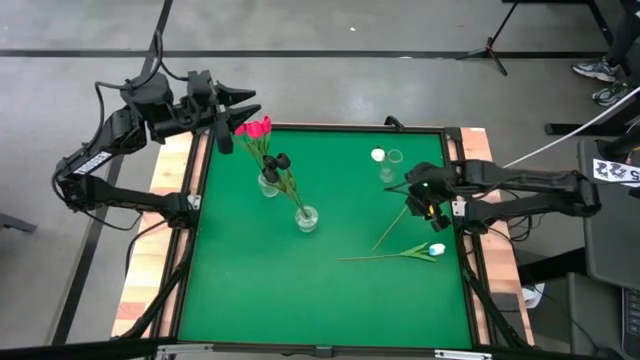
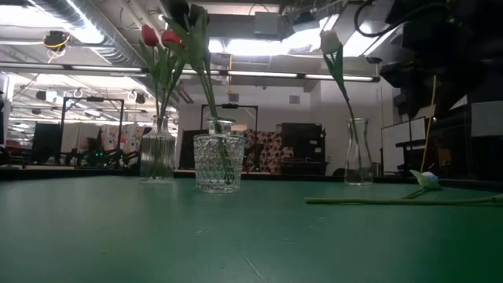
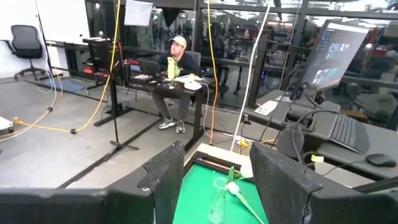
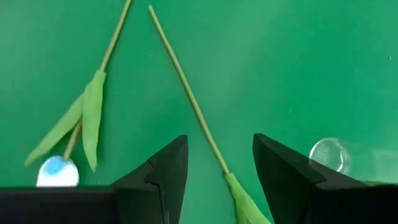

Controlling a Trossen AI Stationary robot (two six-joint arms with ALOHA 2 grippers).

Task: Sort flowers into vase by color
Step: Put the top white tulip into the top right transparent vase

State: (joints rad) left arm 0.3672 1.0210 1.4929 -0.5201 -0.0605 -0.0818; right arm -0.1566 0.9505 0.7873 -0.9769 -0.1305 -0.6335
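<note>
Pink-red tulips stand in a ribbed vase. A black tulip stands in a cut glass, and a white tulip stands in a clear carafe. Another white tulip lies flat on the mat near the right edge. A bare stem lies beside it; its head is hidden. My right gripper hovers open above this stem, pointing down, a finger on each side, with the stem's leaf between them. My left gripper is open, raised by the far left corner beside the pink heads.
The green mat has bare room across its near and left parts. A raised frame borders it. The three vases stand in the far half. A person sits at a desk in the room beyond the table.
</note>
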